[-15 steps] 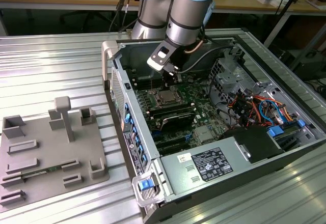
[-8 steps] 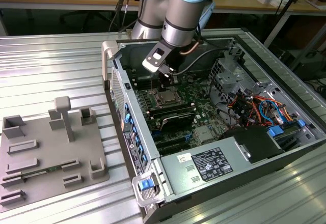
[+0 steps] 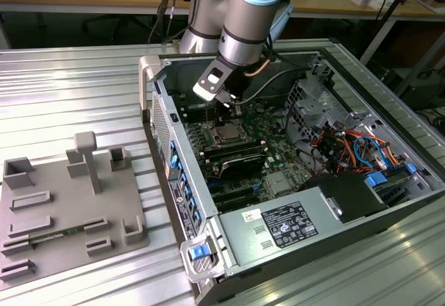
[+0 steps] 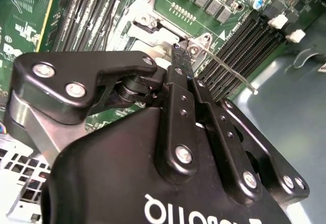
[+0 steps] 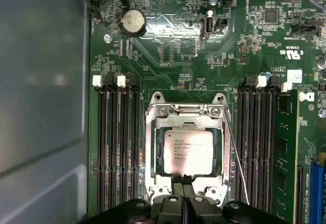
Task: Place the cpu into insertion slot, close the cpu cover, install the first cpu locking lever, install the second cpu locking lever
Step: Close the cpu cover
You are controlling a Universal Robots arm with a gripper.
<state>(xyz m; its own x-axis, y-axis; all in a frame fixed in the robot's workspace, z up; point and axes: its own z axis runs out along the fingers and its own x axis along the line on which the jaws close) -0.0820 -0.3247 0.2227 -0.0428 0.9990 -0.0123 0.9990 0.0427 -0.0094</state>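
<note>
The cpu (image 5: 187, 151) lies flat in the insertion slot (image 5: 184, 192), its silver top showing through the square opening of the cpu cover (image 5: 152, 147), which lies down over it. A thin wire locking lever (image 5: 237, 158) stands free beside the slot, angled away from it. It also juts out past the slot's corner in the second wrist view (image 4: 230, 71). My gripper (image 5: 183, 183) is shut with nothing seen between its fingers, its tips at the slot's edge near the lever's hinge end (image 4: 193, 46). In the exterior view the gripper (image 3: 224, 115) hangs just over the cpu (image 3: 227, 134).
Black memory slots (image 5: 119, 147) flank the socket on both sides. The open computer case (image 3: 174, 153) walls the work in, with a power supply (image 3: 288, 222) and cable bundles (image 3: 348, 146) at the exterior view's right. A grey fixture plate (image 3: 62, 208) lies at the exterior view's left.
</note>
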